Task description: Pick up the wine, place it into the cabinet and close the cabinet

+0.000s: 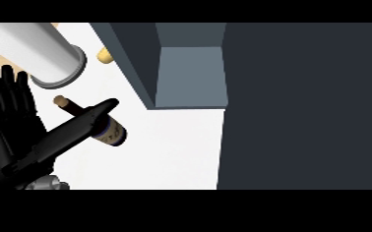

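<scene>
Near the left of the head view, the wine bottle (109, 131) lies tilted over the white desk (174, 152), its cork end pointing up-left and its labelled body down-right. One black hand (69, 135) reaches in from the lower left, its thumb (98, 112) stretched across the bottle; which of the robot's hands it is cannot be told. At the left edge the same hand's fingers stand straight and up. A grey cylinder (40, 54) lies top-left. The dark cabinet (291, 103) fills the right side, with its open compartment (190, 76) just right of the bottle.
</scene>
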`<state>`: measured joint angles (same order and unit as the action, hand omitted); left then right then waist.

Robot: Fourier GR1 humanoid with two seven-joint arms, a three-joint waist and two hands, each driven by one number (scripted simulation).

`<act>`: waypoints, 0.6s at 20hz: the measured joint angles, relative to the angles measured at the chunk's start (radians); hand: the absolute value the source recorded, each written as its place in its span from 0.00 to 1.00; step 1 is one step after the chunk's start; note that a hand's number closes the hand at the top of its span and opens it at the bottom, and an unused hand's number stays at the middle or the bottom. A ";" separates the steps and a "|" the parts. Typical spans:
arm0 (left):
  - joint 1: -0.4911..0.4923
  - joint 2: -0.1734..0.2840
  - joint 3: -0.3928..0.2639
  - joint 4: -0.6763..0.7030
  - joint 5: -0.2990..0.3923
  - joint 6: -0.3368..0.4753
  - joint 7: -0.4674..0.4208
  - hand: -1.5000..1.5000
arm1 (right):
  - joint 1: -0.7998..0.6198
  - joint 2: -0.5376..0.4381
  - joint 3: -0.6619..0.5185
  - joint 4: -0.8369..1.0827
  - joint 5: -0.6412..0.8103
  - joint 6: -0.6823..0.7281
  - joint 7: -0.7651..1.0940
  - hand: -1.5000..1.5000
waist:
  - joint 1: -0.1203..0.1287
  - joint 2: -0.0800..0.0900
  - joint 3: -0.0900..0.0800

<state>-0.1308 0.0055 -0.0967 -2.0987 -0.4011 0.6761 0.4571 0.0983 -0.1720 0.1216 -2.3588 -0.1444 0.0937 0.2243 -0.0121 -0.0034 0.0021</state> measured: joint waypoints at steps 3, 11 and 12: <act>-0.072 -0.003 -0.049 -0.004 -0.127 0.047 0.144 0.00 | -0.040 -0.013 -0.018 -0.056 -0.018 -0.020 0.099 0.00 | 0.004 0.000 -0.001; -0.277 -0.005 -0.088 -0.002 -0.384 0.038 0.454 0.00 | -0.192 -0.026 -0.009 -0.089 -0.009 -0.089 0.301 0.00 | 0.008 0.000 -0.001; -0.289 -0.005 -0.086 -0.007 -0.403 0.031 0.480 0.00 | -0.223 -0.028 -0.013 -0.092 -0.009 -0.104 0.335 0.00 | 0.009 -0.001 -0.002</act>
<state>-0.4196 0.0003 -0.1831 -2.1056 -0.8039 0.7070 0.9368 -0.1249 -0.2004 0.1083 -2.4510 -0.1530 -0.0098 0.5596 -0.0034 -0.0041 0.0006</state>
